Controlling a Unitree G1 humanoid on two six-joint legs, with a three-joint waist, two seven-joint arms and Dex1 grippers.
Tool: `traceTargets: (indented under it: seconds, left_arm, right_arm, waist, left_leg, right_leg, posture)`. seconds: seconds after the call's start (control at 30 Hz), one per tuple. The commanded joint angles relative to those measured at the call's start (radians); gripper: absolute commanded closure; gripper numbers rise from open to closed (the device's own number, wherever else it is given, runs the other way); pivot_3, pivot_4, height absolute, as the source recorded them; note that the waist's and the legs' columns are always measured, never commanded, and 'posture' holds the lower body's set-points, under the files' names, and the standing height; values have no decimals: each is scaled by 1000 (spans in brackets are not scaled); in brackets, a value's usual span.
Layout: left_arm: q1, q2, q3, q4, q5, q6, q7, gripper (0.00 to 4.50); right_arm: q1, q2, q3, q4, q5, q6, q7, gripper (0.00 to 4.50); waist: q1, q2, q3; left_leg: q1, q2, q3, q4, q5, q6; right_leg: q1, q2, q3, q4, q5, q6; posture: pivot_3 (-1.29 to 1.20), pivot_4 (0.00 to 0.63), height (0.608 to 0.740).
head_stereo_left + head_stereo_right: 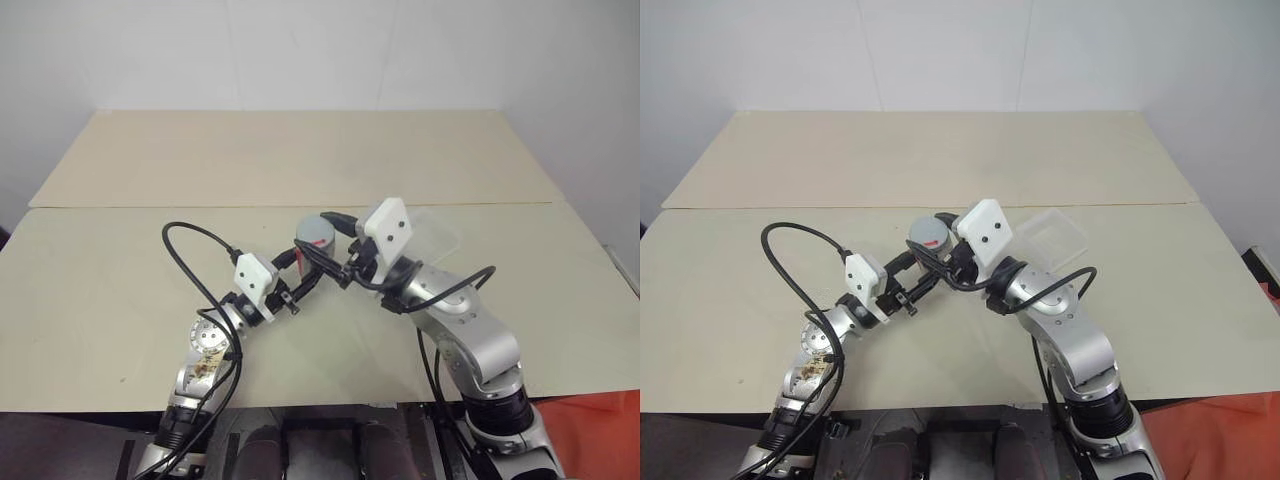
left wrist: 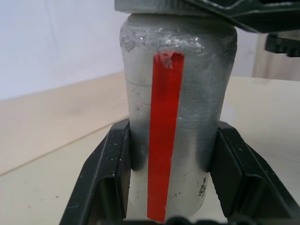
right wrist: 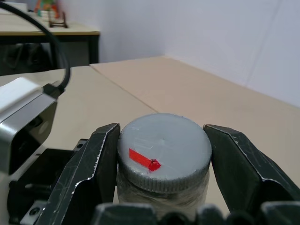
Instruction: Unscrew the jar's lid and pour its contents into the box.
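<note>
the left gripper (image 2: 164, 187) clamps the jar (image 2: 176, 117) while the right gripper (image 3: 161, 154) pinches the lid (image 3: 164, 145), so a weak pinch could slip and leave it screwed on.

The tabletop (image 1: 120, 290) is pale beige, made of two boards meeting at a seam (image 1: 150, 207) that runs from 9 to 3 o'clock across the middle of the head views. A white wall (image 1: 300, 50) rises behind the far board at 12 o'clock. At 5 o'clock, off the tabletop's near right corner, lies something orange-red (image 1: 600, 430). In the right wrist view a second table (image 3: 42, 33) stands far off before the wall, with small items (image 3: 49, 11) on it too blurred to name.
</note>
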Motion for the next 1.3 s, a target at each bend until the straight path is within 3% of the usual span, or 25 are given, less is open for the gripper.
traceTargets:
  seconds: [0.03, 0.27, 0.47, 0.57, 0.83, 1.07, 1.23, 1.3]
  left_arm:
    - [25, 17, -14, -96, -89, 45, -74, 2483]
    - [24, 63, -29, -135, -131, 97, -148, 2483]
    - [4, 73, -35, -148, -131, 106, -165, 2483]
    - [4, 75, -33, -152, -128, 104, -167, 2483]
    - [20, 82, -38, -173, -122, 109, -166, 2483]
    - [34, 93, -36, -181, -128, 108, -165, 2483]
    - [28, 90, -39, -171, -129, 109, -170, 2483]
    - [27, 85, -36, -162, -132, 110, -170, 2483]
  right_arm:
    - [-44, -31, -66, 53, 81, -87, 130, 1710]
    - [-200, -139, -97, 296, 279, -134, 581, 1710]
    - [-368, -192, -11, 562, 254, -246, 985, 1710]
    - [-459, -192, 44, 713, 242, -320, 1118, 1710]
    - [-602, -219, 200, 947, 329, -461, 1136, 1710]
    - [-609, -240, 222, 996, 389, -533, 1136, 1710]
    - [-576, -235, 135, 965, 405, -526, 1136, 58]
    - [-550, -242, 82, 921, 403, -509, 1136, 58]
  waist:
    - [-1, 0, 0]
    - [-1, 0, 0]
    - [-1, 0, 0]
    - [-4, 0, 0]
    - [-2, 0, 0]
    - [1, 0, 0]
    - [2, 0, 0]
    - [4, 0, 0]
  left_leg:
    - [0, 0, 0, 0, 0, 0]
    - [1, 1, 0, 0, 0, 0]
    - [1, 1, 2, 0, 0, 0]
    - [1, 1, 3, 0, 0, 0]
    - [1, 1, 2, 0, 0, 0]
    - [1, 1, 0, -1, 0, 0]
    - [1, 1, -2, -1, 0, 0]
    - [1, 1, -2, -1, 0, 0]
  right_leg:
    - [0, 0, 0, 0, 0, 0]
    - [1, 1, 0, 0, 0, 0]
    - [1, 1, 0, 0, 0, 0]
    - [1, 1, 0, 0, 0, 0]
    - [0, 0, 0, 0, 0, 0]
    - [0, -1, 0, 0, 0, -1]
    - [0, -1, 0, 0, 0, -1]
    - [0, -1, 0, 0, 0, -1]
  posture:
    - [0, 150, 740]
    - [0, 150, 740]
    - [0, 150, 740]
    - [0, 150, 740]
    - [0, 150, 740]
    - [0, 150, 740]
    - [0, 150, 740]
    - [0, 150, 740]
